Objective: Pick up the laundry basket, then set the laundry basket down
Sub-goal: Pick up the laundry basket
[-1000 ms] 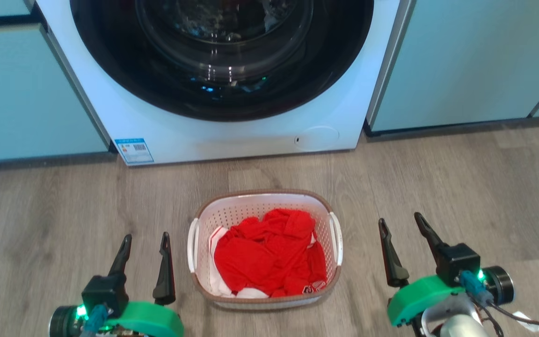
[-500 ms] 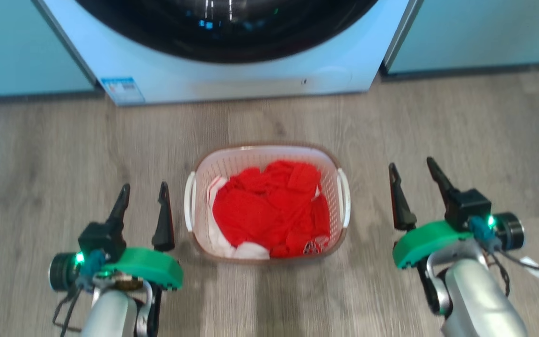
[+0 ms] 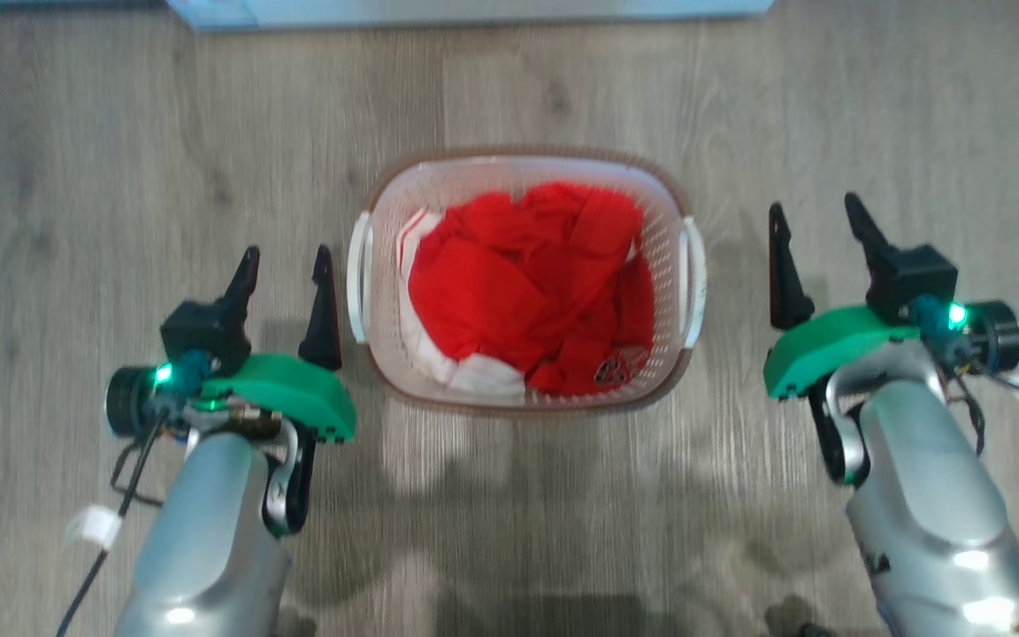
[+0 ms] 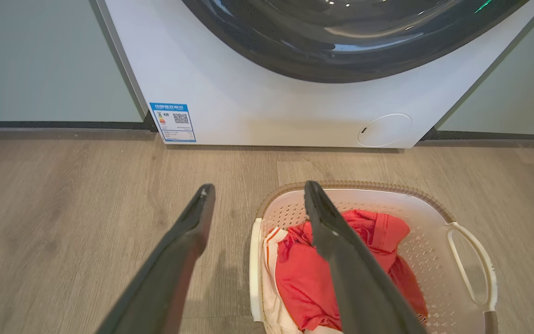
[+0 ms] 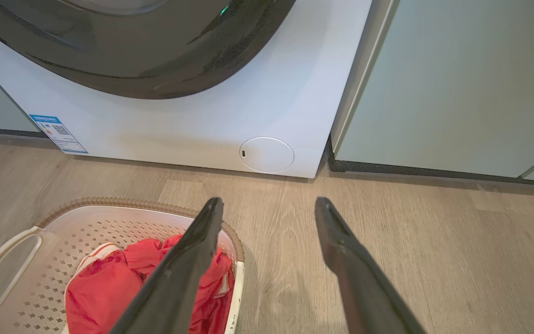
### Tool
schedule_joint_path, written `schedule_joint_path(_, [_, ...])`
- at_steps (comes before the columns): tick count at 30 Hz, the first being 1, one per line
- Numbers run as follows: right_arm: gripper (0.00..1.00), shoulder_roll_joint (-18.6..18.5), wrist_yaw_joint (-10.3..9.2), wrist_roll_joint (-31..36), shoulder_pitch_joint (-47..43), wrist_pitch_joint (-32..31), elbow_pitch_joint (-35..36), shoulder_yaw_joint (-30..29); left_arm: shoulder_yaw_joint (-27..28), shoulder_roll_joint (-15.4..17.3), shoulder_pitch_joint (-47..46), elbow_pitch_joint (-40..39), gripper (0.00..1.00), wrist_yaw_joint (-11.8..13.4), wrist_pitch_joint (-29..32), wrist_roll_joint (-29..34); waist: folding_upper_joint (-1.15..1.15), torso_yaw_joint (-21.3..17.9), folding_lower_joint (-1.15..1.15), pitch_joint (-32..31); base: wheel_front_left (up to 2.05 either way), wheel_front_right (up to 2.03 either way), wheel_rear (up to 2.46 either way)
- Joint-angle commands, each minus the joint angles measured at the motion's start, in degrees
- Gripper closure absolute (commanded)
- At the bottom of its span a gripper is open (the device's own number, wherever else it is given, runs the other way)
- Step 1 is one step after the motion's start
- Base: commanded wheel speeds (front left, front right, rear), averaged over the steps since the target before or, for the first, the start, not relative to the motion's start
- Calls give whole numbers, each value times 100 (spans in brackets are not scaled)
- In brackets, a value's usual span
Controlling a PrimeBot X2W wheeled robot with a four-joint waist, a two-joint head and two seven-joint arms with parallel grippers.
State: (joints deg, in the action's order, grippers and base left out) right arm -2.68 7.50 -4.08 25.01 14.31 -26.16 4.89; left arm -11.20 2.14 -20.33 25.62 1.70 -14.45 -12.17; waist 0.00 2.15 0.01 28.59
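Taking the head view first, the laundry basket (image 3: 520, 156) is being shown resting on the wooden floor (image 3: 76, 177) between the two arms, with red clothes (image 3: 518, 283) heaped inside it. The left gripper (image 3: 287, 255) is being held just beside the left handle (image 3: 356, 279), spread apart with nothing between its fingers. The inner finger is not touching the handle. The right gripper (image 3: 814, 205) is being held near the right handle (image 3: 695, 274) but apart from it, likewise spread and empty.

In the left wrist view, the left gripper (image 4: 258, 188) is being seen with its two fingers wide apart. One is lying over bare floor and the other is crossing in front of the basket's far rim, while the washing machine (image 4: 271, 116) is being framed behind.

In the right wrist view, the right gripper (image 5: 269, 202) is being seen parted too, one finger lying across the basket's corner and the other over floor. A pale cabinet (image 5: 434, 93) is being shown beside the machine.

Judged from this, the task is only being begun. No handle is being gripped and the basket is not yet lifted, so the grasp, the lift and the setting down are all being left to do.
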Motion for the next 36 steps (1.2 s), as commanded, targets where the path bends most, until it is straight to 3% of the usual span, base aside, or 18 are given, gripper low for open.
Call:
schedule_joint_path(1, [0,-20,-1,32,99,69,66,79,118,74,-148,-43,0,-14,-55,-49,0,101,-1,369,0,0,0])
schedule_joint_path(18, [0,-20,-1,62,804,69,-909,-47,-706,74,-1393,1242,0,-155,-55,-511,0,345,-1,1554,0,0,0])
schedule_joint_path(36, [0,-20,-1,121,868,69,-876,38,-1330,74,-2151,2112,0,-162,-55,-954,0,474,-1,2315,0,0,0])
